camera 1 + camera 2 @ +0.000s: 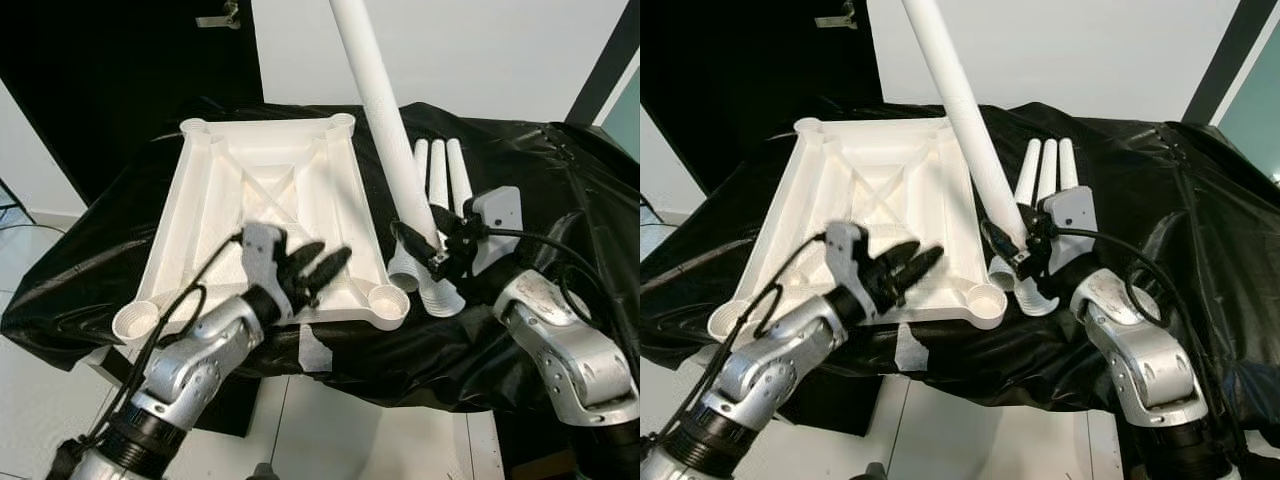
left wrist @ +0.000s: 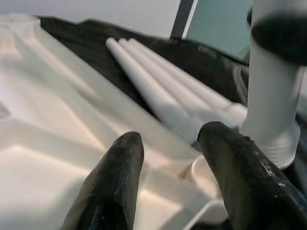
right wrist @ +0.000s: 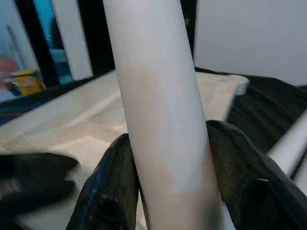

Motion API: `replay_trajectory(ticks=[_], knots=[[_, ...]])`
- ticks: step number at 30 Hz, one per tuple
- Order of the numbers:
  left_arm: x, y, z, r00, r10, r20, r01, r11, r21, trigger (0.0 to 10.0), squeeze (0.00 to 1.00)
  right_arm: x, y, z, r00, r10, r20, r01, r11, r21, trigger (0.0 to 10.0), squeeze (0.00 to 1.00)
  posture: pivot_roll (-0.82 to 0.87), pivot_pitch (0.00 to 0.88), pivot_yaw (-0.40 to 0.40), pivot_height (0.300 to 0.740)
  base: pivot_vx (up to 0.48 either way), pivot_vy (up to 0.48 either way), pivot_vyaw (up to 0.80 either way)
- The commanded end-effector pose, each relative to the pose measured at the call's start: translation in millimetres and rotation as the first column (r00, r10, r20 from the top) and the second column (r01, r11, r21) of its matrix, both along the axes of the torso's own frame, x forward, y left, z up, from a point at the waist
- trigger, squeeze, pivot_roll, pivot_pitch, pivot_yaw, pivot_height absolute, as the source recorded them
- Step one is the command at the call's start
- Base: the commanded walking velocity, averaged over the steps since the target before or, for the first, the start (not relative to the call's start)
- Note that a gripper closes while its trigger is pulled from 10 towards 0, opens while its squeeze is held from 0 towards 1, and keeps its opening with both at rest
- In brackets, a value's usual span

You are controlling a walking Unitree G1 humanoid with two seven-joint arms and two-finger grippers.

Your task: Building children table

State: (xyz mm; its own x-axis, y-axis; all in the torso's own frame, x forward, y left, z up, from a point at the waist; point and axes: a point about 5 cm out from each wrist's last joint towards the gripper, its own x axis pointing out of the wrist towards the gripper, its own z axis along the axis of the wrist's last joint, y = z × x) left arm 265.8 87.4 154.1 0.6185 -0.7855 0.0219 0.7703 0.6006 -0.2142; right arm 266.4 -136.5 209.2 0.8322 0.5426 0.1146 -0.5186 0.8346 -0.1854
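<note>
Right gripper fingers clamp the table leg (left gripper parted, empty).

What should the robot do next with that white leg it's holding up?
Probably swing the leg left and lower its wide end into the tabletop's near corner socket. The right pincer grips it, its end just beside that open socket; the left pincer hovers open over the tabletop.

Matt white plastic tabletop (glossy black sheet)

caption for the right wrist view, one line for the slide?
Right gripper jaws clamped on an upright white table leg, upturned white tabletop behind.
</note>
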Motion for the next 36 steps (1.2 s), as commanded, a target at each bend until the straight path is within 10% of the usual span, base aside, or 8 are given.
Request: replay_trajectory(ticks=[1, 36], knots=[[-31.8, -12.9, 0, 0.802, -0.590, 0.093, 0.591, 0.806, 0.017, 10.0, 0.00, -1.3, 6.8, 5, 0.999, 0.040, 0.035, -0.040, 0.999, 0.007, 10.0, 0.00, 0.17, 0.000, -0.026, 0.740, 0.000, 0.000, 0.00], [-21.4, -21.5, -60, 0.853, -0.520, -0.053, 0.493, 0.768, 0.409, 10.0, 0.00, 3.2, 31.6, -27, 0.985, 0.154, 0.081, -0.154, 0.988, -0.002, 10.0, 0.00, 0.20, 0.000, -0.005, 0.740, 0.000, 0.000, 0.00]])
